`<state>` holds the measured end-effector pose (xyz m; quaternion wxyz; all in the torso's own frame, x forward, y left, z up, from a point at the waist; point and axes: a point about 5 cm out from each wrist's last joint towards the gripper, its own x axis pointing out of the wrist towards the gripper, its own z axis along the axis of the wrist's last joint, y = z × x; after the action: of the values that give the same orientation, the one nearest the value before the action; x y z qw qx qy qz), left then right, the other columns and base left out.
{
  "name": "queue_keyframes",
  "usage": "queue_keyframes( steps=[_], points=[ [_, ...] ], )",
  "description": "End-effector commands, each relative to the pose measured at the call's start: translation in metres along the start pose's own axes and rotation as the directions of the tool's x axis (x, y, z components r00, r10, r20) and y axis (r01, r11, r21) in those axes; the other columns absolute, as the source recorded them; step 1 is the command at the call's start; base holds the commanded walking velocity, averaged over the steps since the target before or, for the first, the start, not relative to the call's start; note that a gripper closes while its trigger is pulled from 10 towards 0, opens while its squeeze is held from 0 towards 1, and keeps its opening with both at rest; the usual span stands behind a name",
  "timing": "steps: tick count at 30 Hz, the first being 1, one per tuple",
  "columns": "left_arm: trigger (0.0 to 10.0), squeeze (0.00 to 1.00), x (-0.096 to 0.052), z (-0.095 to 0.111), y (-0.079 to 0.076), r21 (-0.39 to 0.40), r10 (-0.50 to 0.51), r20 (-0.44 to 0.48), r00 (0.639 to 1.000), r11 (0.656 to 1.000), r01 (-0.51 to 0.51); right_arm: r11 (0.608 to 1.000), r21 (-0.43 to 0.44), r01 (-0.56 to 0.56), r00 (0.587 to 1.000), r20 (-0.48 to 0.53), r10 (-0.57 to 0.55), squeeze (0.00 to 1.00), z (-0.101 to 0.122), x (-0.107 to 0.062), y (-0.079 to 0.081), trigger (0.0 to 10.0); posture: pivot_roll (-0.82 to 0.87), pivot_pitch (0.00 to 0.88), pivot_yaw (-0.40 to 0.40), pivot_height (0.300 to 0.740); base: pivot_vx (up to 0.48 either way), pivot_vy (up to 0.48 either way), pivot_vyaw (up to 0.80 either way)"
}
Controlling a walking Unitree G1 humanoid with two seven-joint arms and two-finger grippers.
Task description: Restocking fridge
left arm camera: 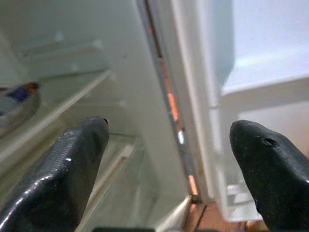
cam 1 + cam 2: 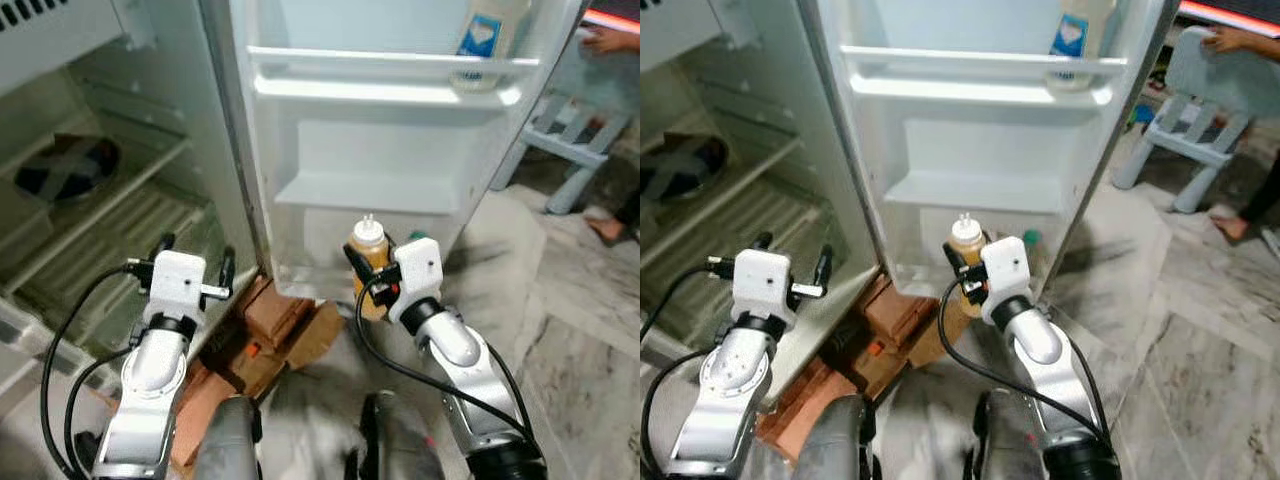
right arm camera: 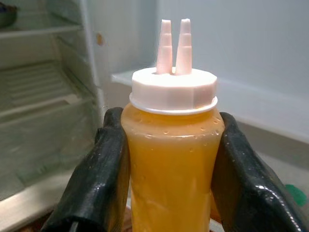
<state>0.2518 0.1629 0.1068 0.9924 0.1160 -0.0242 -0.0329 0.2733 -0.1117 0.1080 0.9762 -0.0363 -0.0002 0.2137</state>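
right wrist view, right gripper (image 3: 171, 169) pinching translucent orange squeeze bottle (image 3: 171, 159), left gripper (image 1: 169, 164) spread

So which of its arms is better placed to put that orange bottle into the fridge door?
The right. Its right gripper already clasps the sauce bottle upright, just in front of the door's lower shelf. The left gripper is open and empty, over by the fridge's inner shelves.

Head stereo pair: looks forward-down from above both arms, sharing open fridge door (image 2: 400, 150) and shelves (image 2: 110, 215). Left wrist camera: looks along fingers (image 1: 72, 164) at door's hinge edge, close. Right wrist camera: very close on sauce bottle (image 3: 171, 159), fridge interior behind.
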Motion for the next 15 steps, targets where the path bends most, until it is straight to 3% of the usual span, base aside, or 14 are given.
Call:
queue_keyframes(
  steps=[1,11,15],
  points=[
    [10.0,0.0,-0.0011,0.0003,-0.0047,-0.005,-0.02,-0.001,1.0,1.0,0.02,1.0,-0.005,0.023,1.0,0.0,-0.023,0.0,-0.0007,-0.0024,-0.006,10.0,0.07,0.086,-0.01,0.63,0.319,0.0,0.0],
    [10.0,0.0,-0.0005,0.0,-0.0048,-0.006,-0.02,-0.004,1.0,1.0,0.02,1.0,-0.008,0.019,1.0,-0.002,-0.019,0.0,-0.0012,-0.0023,-0.0052,10.0,0.07,0.087,-0.011,0.63,0.308,0.0,0.0],
    [10.0,0.0,-0.0006,-0.001,-0.0047,-0.003,-0.016,-0.012,1.0,1.0,0.016,1.0,-0.008,0.017,1.0,-0.005,-0.017,0.0,-0.002,-0.0026,-0.0052,10.0,0.07,0.087,-0.011,0.63,0.12,0.0,0.0]
  ],
)
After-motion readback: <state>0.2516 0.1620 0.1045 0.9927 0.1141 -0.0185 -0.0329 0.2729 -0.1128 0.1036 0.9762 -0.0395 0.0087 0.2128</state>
